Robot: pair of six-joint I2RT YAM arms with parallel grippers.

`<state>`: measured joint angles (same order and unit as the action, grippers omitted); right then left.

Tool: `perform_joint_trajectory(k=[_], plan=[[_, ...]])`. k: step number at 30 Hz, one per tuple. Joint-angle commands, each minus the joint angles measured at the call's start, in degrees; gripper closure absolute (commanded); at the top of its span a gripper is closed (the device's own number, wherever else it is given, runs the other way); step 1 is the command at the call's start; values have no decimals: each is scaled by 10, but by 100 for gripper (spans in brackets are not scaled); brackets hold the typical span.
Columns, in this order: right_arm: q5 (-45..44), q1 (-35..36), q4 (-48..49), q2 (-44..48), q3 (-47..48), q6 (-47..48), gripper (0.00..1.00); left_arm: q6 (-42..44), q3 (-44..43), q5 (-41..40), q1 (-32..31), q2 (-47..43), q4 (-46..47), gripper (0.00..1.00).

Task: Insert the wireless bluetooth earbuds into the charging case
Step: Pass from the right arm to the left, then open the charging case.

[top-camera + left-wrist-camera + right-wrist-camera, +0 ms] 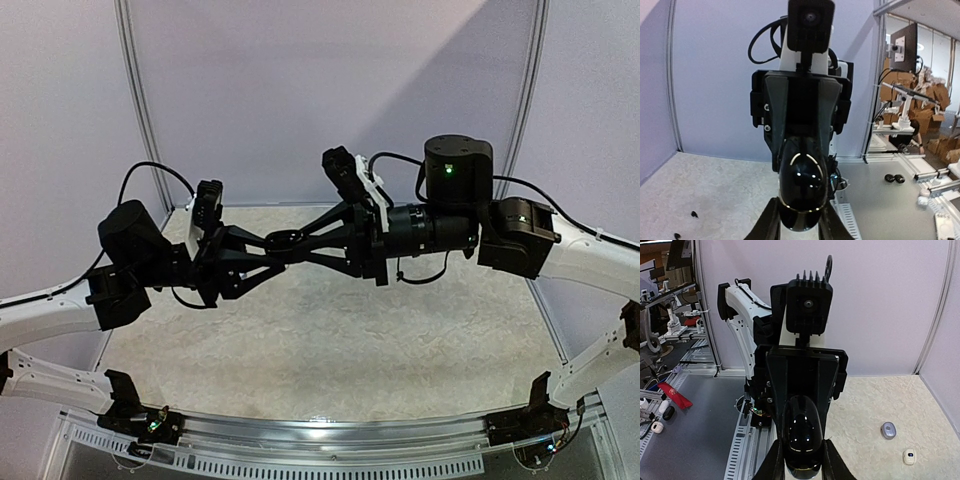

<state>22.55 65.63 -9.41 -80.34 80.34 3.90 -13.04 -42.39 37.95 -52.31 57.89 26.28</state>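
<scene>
Slippage threatens: glossy black pebble-shaped charging case (801,175) hangs in mid-air, left gripper (800,217) and right gripper (801,457) both clenched on it; 2 opposing pulls could twist it free.

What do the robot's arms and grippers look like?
The left arm and right arm are white tube-like links joined by chunky black joints. Thin black cables loop along them, and a small green light glows on the right arm's round joint. The left gripper and right gripper are black, each with two tapering fingers.
</scene>
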Motion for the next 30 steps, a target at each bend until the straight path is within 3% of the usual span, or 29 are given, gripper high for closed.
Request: perform_joint_trajectory(k=[1, 4, 8, 11, 14, 21, 30], plan=[[-17, 5, 7, 2, -8, -3, 100, 1, -9, 5, -9, -1, 9, 84], [-17, 5, 6, -2, -7, 1, 100, 6, -10, 6, -9, -2, 9, 99], [-23, 5, 8, -3, -7, 4, 98, 8, -8, -4, -8, -1, 12, 100], [-67, 6, -2, -4, -5, -14, 66, 28, -5, -11, -8, -2, 6, 100], [-114, 5, -22, -10, 9, -29, 53, 84, -5, -16, -8, -4, -13, 100], [-129, 5, -31, -32, 26, -36, 55, 218, -12, -16, -9, -10, -79, 100], [-130, 5, -19, -35, 26, -36, 58, 270, -14, -13, -9, -9, -120, 100]])
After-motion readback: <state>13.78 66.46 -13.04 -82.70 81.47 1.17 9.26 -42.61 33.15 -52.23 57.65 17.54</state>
